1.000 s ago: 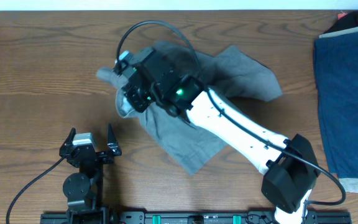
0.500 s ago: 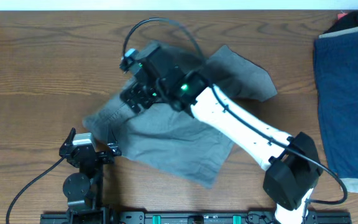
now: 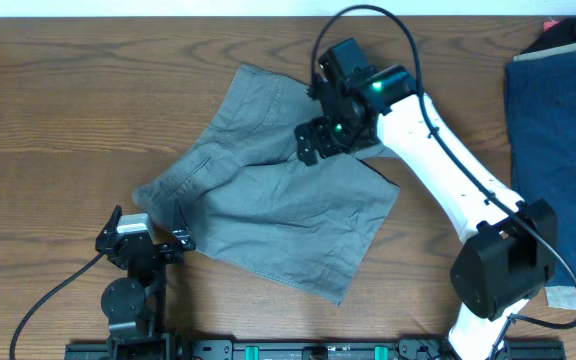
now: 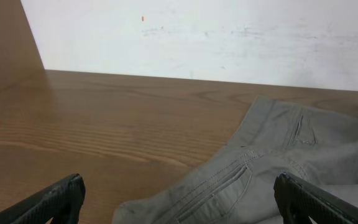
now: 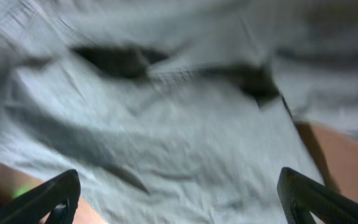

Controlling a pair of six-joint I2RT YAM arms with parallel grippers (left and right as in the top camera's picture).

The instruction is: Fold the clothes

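The clothes, light grey shorts (image 3: 268,215), lie spread and creased across the middle of the table, with the waistband toward the left. My right gripper (image 3: 315,143) hovers open over their upper right part, and nothing sits between its fingers. In the right wrist view the blurred grey fabric (image 5: 166,112) fills the picture between the wide-apart fingertips (image 5: 61,196). At the front left my left gripper (image 3: 148,232) rests open and empty, with the shorts' near corner just beyond it. The left wrist view shows a stitched pocket of the shorts (image 4: 272,155) ahead of that gripper (image 4: 179,202).
A larger dark blue garment (image 3: 553,150) lies along the right edge of the table. A small dark and tan item (image 3: 573,30) sits behind it. Bare wood table (image 3: 58,110) lies to the left, and a white wall (image 4: 197,31) stands beyond the far edge.
My right gripper opened and let go of the shorts, then swung from their left side to their upper right. The bunched shorts spread out toward the front left.
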